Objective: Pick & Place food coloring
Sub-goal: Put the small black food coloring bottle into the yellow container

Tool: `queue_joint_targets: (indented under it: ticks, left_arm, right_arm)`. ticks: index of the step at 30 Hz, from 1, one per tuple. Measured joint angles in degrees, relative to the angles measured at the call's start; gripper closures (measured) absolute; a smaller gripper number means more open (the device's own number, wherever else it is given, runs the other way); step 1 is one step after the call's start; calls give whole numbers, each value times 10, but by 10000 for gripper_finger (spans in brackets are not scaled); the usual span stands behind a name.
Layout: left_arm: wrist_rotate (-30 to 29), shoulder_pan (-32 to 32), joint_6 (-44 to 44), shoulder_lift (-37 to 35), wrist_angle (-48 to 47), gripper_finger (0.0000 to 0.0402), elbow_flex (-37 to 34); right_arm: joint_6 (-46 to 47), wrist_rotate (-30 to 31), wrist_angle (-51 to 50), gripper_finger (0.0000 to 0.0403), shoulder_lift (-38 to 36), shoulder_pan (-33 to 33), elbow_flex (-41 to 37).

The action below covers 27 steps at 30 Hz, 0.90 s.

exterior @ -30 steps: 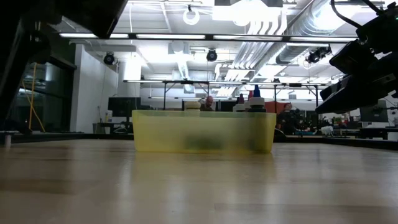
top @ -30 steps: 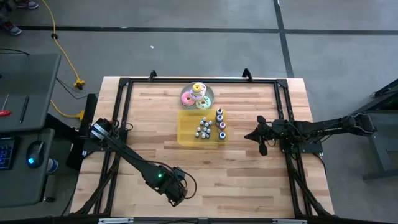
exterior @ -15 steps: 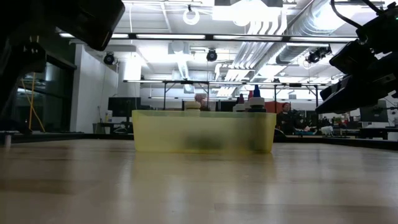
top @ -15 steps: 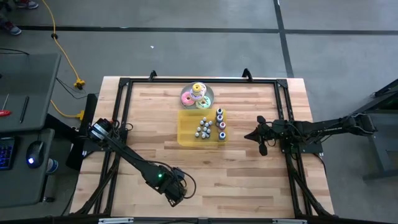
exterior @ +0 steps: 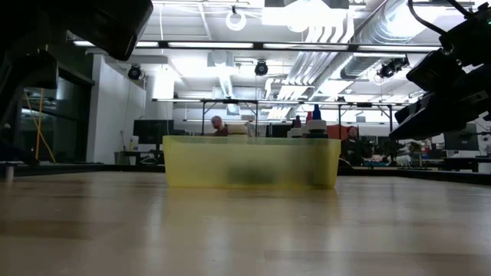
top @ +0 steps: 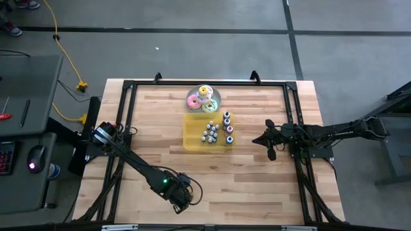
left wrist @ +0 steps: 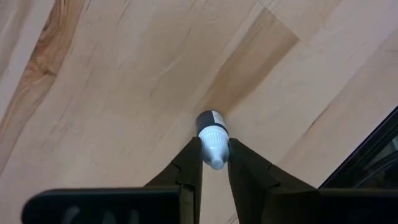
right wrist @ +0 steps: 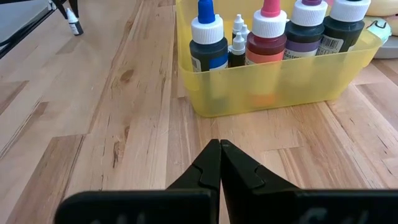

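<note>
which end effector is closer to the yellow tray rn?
Right. The right end effector sits just beside the yellow tray, fingers shut. The left end effector is at the table's near edge, shut on a small bottle.

Place: a robotics lab or workshop in a large open hall.
Floor: bare grey concrete (top: 192, 51) with dark seams, a yellow cable (top: 61, 48) trailing across it.
Counter: a butcher-block wooden counter (top: 212, 167) edged by a black metal frame (top: 128, 86), with two dark robot arms fixed at its sides.
Ceiling: exposed silver ducts (exterior: 337, 38) and strips of bright lights (exterior: 192, 44) overhead.
Background: long rows of desks with monitors (exterior: 149, 130), and a person (exterior: 218, 124) seated far off.
Side desk: a keyboard and glowing mouse (top: 32, 165) beside the counter.
</note>
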Motion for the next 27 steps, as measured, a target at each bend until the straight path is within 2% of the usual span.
queue_joint_targets:
  ticks: [6, 10, 19, 27]
  left_arm:
    - [0, 0, 13, -1, -4, 352, 3]
    - [-6, 0, 22, -8, -40, 352, 29]
    - [-29, 0, 53, -9, -216, 353, 163]
    - [-56, -18, 62, -9, -314, 353, 254]
  right_arm:
    - [0, 0, 0, 402, 0, 0, 0]
    - [0, 0, 0, 402, 0, 0, 0]
    - [0, 0, -1, 402, 0, 0, 0]
    - [0, 0, 0, 402, 0, 0, 0]
